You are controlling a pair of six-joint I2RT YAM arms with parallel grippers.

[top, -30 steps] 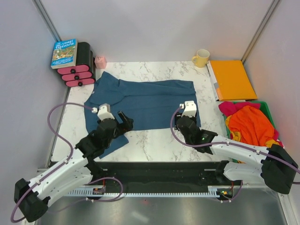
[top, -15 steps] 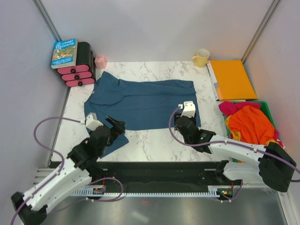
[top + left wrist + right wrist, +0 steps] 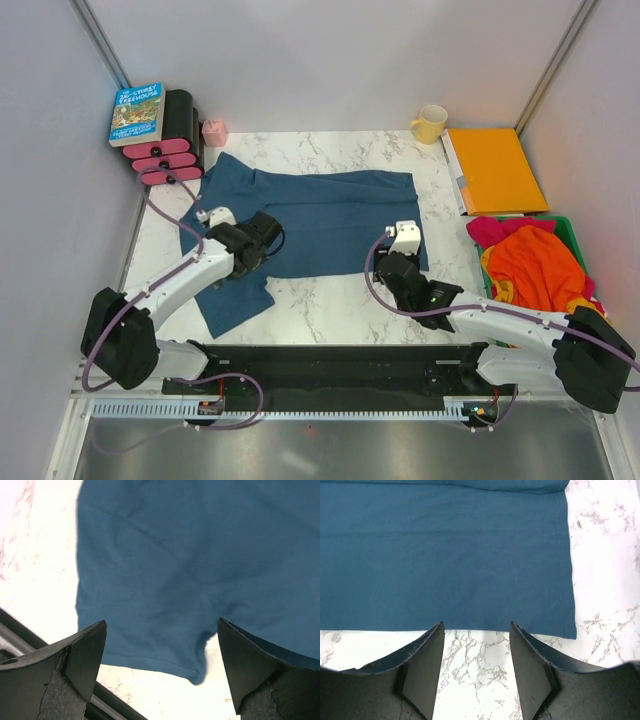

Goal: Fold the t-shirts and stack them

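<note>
A dusty teal-blue t-shirt point(image 3: 320, 215) lies spread flat on the marble table, with one sleeve point(image 3: 228, 300) reaching toward the near edge. My left gripper point(image 3: 262, 238) hovers over the shirt's left part, jaws wide open and holding nothing. In the left wrist view the left gripper point(image 3: 161, 621) frames the sleeve hem point(image 3: 150, 660). My right gripper point(image 3: 392, 266) stands open at the shirt's near hem, close to its right corner. In the right wrist view the right gripper point(image 3: 476, 624) has bare marble between its fingers, just short of the hem point(image 3: 470, 625). Orange point(image 3: 535, 265) and magenta point(image 3: 490, 230) t-shirts are heaped at the right.
A green bin point(image 3: 566, 226) at the right edge holds the heaped shirts. A flat orange folder point(image 3: 495, 168) and a yellow mug point(image 3: 430, 123) lie at the back right. At the back left a book point(image 3: 137, 112) rests on a black-and-pink stack point(image 3: 170, 155), next to a small pink object point(image 3: 214, 131).
My left arm drew back toward the near left, then swung forward and right over the shirt's left part, staying open. The right arm barely moved.
</note>
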